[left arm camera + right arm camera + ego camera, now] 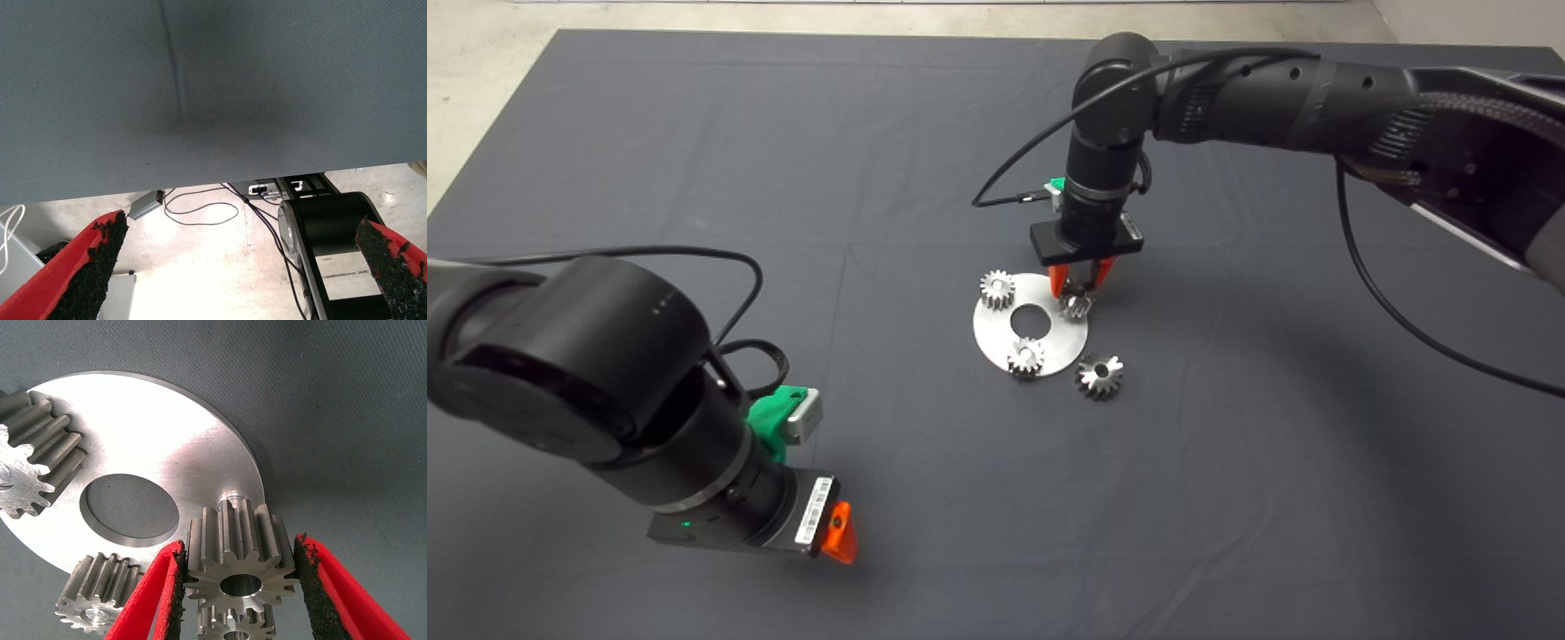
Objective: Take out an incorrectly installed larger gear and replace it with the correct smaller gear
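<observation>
Right end effector (1079, 286) hangs over the far right edge of the round metal plate (1049, 333), its red fingers (150, 603) on either side of the smaller gear (239, 555), which is poised by a bare post on the plate; whether the pads actually press the teeth is hard to tell, though the gear appears held between them. Another gear shows directly behind it in the right wrist view, partly hidden.

Judging by the layout, the swap looks well advanced: the larger gear (1099, 374) lies off the plate on the dark worktop (1227, 498), just beside the plate's near right edge, so removal seems done. Seating the smaller gear on its post looks like what remains.

Two pale gears sit on the plate, one at its far left (996, 290), one at its near edge (1026, 357). Left end effector (838, 531) waits at the lower left, fingers spread wide.
</observation>
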`<state>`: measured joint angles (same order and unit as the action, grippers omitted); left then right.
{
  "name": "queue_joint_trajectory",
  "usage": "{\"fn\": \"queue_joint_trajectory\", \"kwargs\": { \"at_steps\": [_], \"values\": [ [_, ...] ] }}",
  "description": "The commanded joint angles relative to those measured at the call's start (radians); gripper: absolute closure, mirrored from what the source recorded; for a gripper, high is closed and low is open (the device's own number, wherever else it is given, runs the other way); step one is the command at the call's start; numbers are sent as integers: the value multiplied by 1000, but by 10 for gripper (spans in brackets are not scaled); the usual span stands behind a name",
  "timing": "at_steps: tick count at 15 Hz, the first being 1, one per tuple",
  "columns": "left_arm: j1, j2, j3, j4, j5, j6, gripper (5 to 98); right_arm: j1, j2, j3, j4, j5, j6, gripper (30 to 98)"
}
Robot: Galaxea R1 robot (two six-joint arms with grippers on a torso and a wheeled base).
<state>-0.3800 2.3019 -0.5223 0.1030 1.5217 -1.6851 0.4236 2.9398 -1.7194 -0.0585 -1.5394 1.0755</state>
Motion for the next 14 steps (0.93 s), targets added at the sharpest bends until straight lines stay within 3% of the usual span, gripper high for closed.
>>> {"fn": "queue_joint_trajectory", "kwargs": {
  "at_steps": [1, 14],
  "values": [
    [-10, -2, 1, 0, 6, 1, 153, 29, 2, 15, 3, -119, 7, 880],
    [-10, -3, -16, 0, 14, 7, 153, 30, -1, 21, 0, -119, 3, 708]
  ]
}}
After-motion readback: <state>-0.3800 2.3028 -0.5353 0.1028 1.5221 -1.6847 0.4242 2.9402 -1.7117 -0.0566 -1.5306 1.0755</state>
